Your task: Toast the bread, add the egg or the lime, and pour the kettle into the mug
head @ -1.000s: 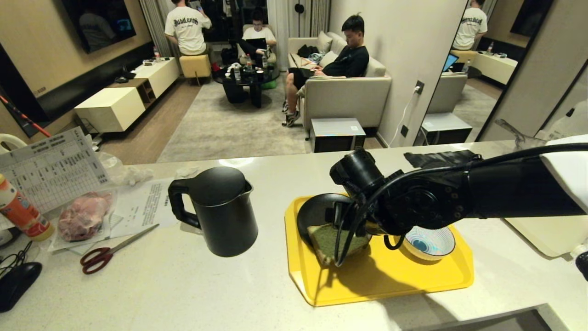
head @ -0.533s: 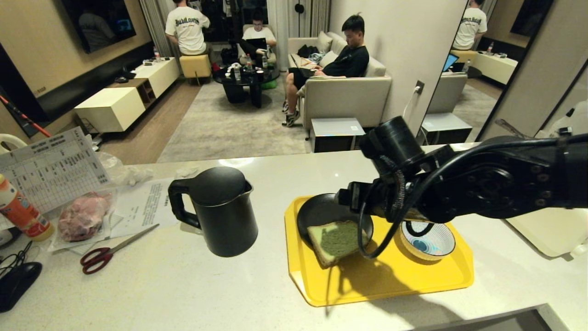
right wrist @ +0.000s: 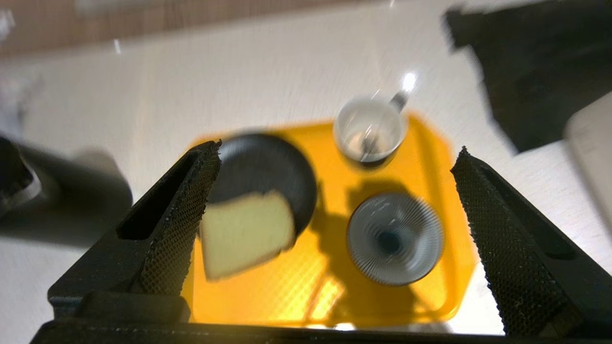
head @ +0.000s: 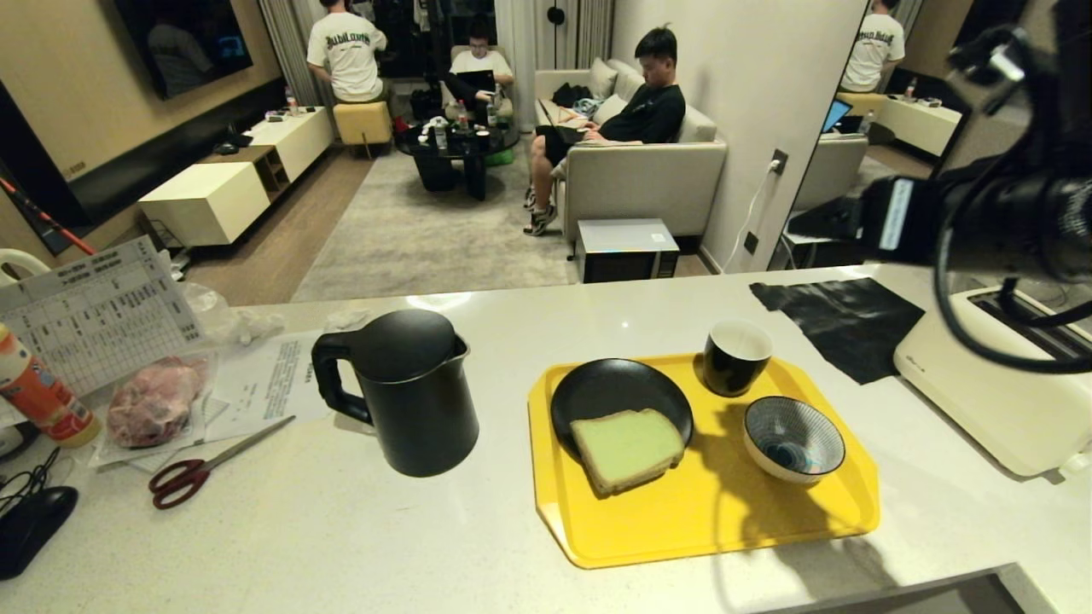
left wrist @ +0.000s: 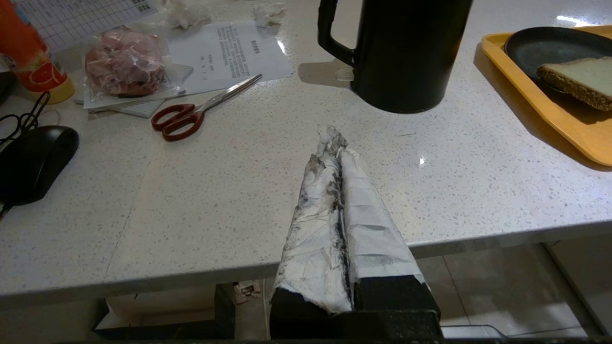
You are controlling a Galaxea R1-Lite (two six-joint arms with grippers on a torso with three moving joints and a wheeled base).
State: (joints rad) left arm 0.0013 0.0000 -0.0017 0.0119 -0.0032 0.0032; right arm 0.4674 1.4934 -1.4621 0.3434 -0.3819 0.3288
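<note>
Bread [head: 627, 448] lies untouched below the right gripper [right wrist: 334, 224], whose two dark, textured fingers [right wrist: 184, 210] are spread as wide as they go with nothing between them. From its own camera the gripper looks straight down on the yellow tray [head: 682, 529], high above it; in the head view only the right arm [head: 1007, 205] shows, raised at the upper right over the white toaster [head: 990, 401], and the fingertips are in that frame too.

The bread rests half on a black plate [head: 610, 392] and half on the tray, its pale green face up and one crust edge hanging off the plate, which leaves a free edge for fingers to close on. Behind the plate stands the mug [head: 736, 356], white inside; it appears to hold something thin and shiny, perhaps a spoon, though the wrist view is too blurred to be sure. A striped bowl [head: 793, 439] sits just beside the mug, nearer the robot. No egg or lime is visible in these views.

Off the tray, to the left, the kettle [head: 401, 388] stands upright on the counter [head: 341, 529] with its lid on and handle turned left. The left gripper [left wrist: 334, 138], wrapped in white tape, is pressed together and parked low at the counter's near edge.
</note>
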